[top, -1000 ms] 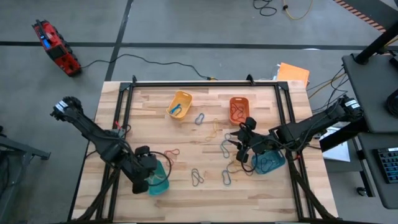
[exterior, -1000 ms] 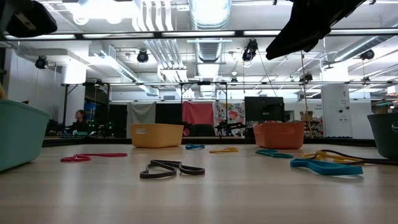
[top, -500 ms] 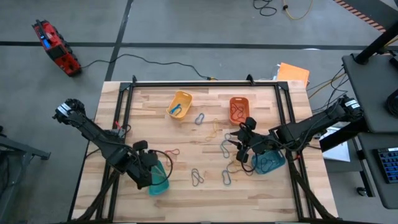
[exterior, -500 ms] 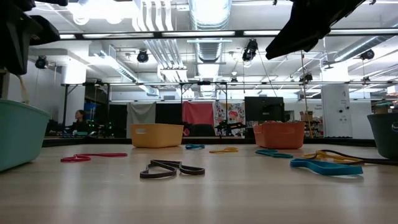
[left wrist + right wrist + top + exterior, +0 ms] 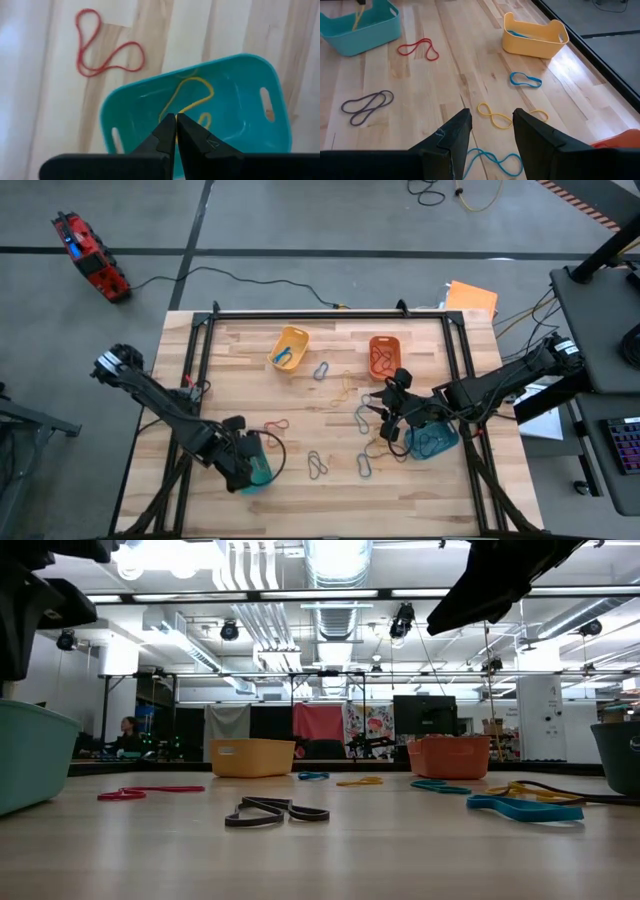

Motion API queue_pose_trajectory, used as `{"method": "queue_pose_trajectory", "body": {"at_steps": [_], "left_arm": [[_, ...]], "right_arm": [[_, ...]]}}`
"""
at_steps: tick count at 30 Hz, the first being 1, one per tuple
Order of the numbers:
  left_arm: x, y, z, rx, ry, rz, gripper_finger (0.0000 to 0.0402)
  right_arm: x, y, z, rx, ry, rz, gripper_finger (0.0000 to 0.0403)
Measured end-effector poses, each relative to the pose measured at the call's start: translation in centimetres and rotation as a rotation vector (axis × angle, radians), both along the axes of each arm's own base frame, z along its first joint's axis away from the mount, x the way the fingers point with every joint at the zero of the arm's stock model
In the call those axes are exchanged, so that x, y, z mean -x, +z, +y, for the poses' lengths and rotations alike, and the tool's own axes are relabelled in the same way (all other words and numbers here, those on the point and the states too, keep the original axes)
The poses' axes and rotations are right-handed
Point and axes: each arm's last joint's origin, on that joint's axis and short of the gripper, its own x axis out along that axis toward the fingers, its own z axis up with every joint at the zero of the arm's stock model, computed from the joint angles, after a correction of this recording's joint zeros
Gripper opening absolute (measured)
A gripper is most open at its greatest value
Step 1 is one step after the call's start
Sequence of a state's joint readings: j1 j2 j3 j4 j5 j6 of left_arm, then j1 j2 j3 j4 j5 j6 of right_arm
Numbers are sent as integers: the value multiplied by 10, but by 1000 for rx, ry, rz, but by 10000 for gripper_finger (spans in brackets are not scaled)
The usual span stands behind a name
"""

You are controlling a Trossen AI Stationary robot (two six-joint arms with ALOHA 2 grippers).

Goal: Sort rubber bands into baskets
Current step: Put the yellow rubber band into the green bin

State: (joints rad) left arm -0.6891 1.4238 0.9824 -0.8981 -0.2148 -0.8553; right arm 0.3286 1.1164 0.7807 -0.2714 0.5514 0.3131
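The left hand (image 5: 176,125), pinched shut, dangles a yellow rubber band (image 5: 187,97) over the teal basket (image 5: 250,100); the right hand (image 5: 490,127) waits half-open and empty. The band looks light and floppy, best nipped on one strand.

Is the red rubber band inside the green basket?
No, the red rubber band lies on the wooden table beside the teal-green basket, which holds a yellow band.

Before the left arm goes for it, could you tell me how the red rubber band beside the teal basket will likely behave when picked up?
The red rubber band lies flat in a loose, twisted figure-eight, so it is probably floppy and would sag from a pincer. It looks very thin, so likely very light. Lying flush on the wooden table, it may slide rather than lift if only nudged.
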Motion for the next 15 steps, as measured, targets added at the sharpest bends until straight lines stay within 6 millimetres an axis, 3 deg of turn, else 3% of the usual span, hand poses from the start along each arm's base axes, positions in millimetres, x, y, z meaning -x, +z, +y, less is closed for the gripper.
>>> {"method": "queue_pose_trajectory", "body": {"at_steps": [15], "left_arm": [[-8, -26, -8, -2, -10, 79, 0]], "right_arm": [[0, -1, 0, 0, -1, 2, 141]]}}
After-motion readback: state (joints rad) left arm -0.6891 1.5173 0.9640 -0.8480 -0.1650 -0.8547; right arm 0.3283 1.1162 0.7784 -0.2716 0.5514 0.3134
